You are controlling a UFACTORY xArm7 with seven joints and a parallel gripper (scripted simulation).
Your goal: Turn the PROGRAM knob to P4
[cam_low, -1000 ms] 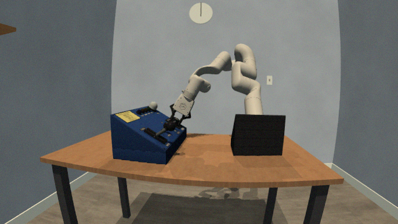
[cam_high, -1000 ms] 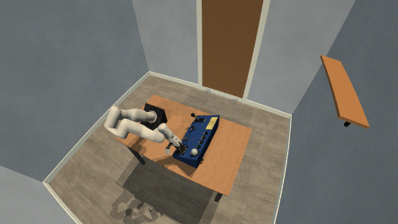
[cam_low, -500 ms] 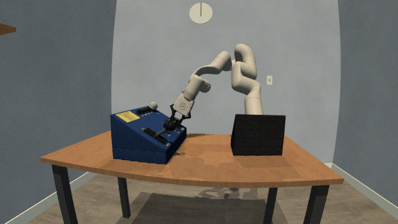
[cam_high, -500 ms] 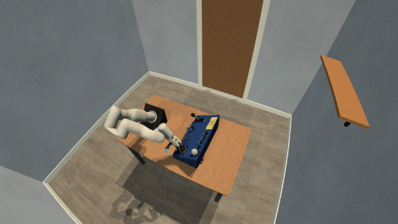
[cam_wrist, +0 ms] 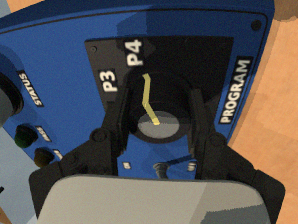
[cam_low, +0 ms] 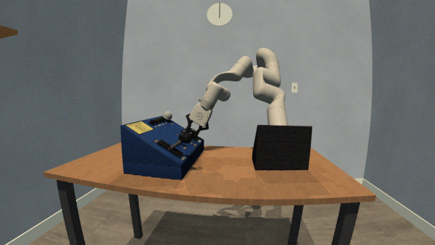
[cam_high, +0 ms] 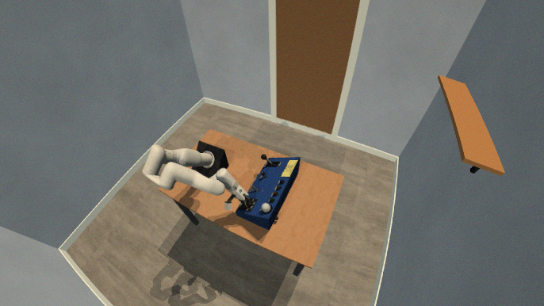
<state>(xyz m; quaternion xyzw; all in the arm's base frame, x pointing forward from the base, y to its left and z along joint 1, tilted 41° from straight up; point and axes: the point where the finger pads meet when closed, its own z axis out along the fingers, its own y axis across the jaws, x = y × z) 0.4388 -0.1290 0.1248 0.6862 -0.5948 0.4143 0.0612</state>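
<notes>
The blue console (cam_high: 271, 190) (cam_low: 162, 147) sits on the wooden table. In the wrist view the PROGRAM knob (cam_wrist: 158, 123) is a grey round knob with a yellow pointer line, on a black panel marked P3, P4 and PROGRAM. The pointer's tip lies just below the P4 label (cam_wrist: 135, 52). My gripper (cam_wrist: 159, 101) is shut on the knob, one black finger on each side. It also shows at the console's near corner in the top view (cam_high: 247, 204) and on the sloped face in the exterior view (cam_low: 187, 136).
A black box (cam_low: 281, 147) holds the arm's base on the table. The console carries a white ball knob (cam_high: 266, 207), a row of dark buttons (cam_high: 277, 188), a yellow label (cam_high: 290, 167) and a black lever (cam_high: 265, 158). A STATUS label (cam_wrist: 29, 90) shows at the left.
</notes>
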